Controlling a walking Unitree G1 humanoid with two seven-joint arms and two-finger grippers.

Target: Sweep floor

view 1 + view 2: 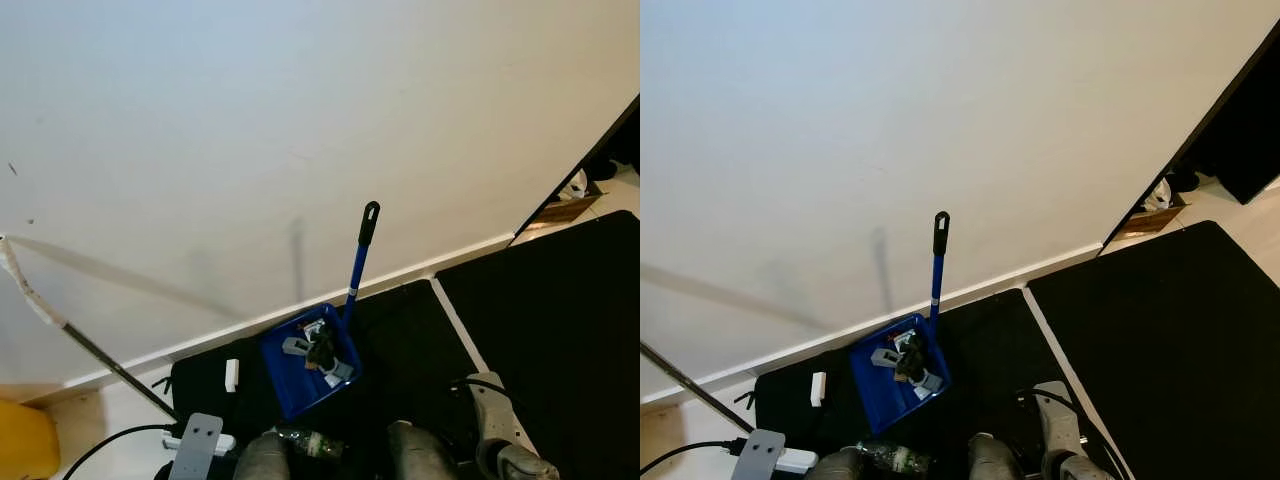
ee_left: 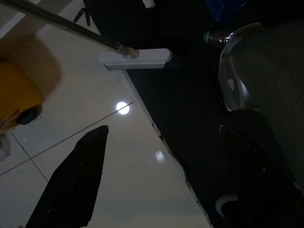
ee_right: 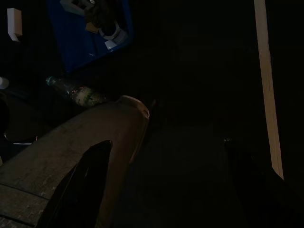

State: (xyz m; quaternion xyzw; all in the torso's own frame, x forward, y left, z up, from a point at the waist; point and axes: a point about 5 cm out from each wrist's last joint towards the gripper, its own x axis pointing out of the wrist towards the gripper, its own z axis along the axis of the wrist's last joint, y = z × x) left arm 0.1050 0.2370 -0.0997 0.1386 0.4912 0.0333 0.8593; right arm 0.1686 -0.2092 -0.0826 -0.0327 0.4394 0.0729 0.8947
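Plastic bottle [image 1: 310, 442] beside filled blue dustpan [image 1: 300, 375].

One blue dustpan [image 1: 305, 365] stands on the black mat [image 1: 400, 340], its long handle rising against the wall. Several scraps lie inside it, too jumbled to count. Beside the dustpan lie one plastic bottle [image 1: 310, 442] and one small white block [image 1: 231, 375]. Two black mats [image 1: 560, 330] lie side by side.
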